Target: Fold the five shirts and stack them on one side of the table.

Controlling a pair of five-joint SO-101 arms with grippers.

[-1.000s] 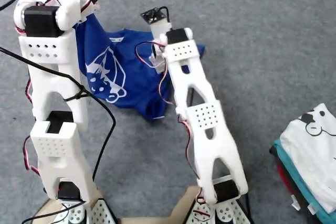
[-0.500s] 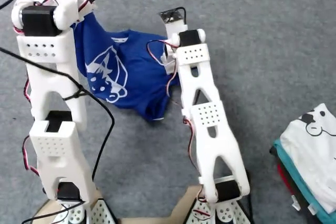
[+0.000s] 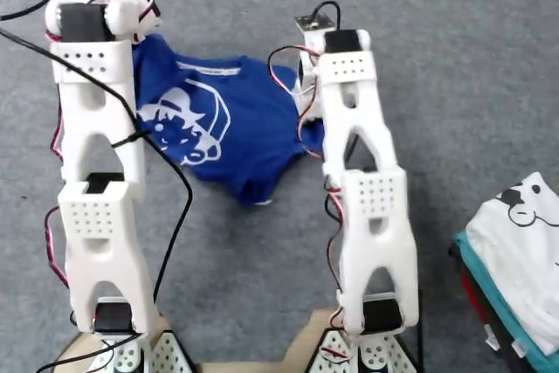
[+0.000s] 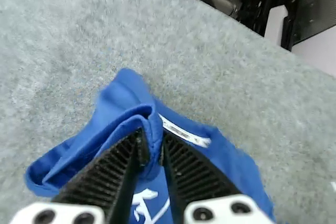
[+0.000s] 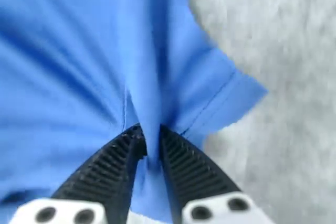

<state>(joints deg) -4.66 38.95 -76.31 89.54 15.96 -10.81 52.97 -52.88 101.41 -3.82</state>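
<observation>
A blue shirt point(image 3: 218, 124) with a white cartoon print hangs spread between the two arms at the back of the grey table. My left gripper point(image 4: 150, 148) is shut on the shirt's shoulder fabric point(image 4: 131, 116) beside the collar, at the shirt's left end in the high view. My right gripper point(image 5: 149, 142) is shut on a fold of the blue shirt point(image 5: 79, 51) near its sleeve hem, at the shirt's right end in the high view. The shirt's lower hem point(image 3: 253, 189) trails on the table. A stack of folded shirts point(image 3: 524, 251), white with a cartoon print on top, sits at the table's right edge.
The table is covered in grey felt point(image 3: 454, 85). The two white arms point(image 3: 96, 172) rise from bases at the near edge. Dark equipment and a white wall point(image 4: 310, 3) stand beyond the far edge.
The right gripper has moved to the right and closed on its end of the shirt, and the left arm shifted slightly right. The shirt has spread out, and its print now faces up.
</observation>
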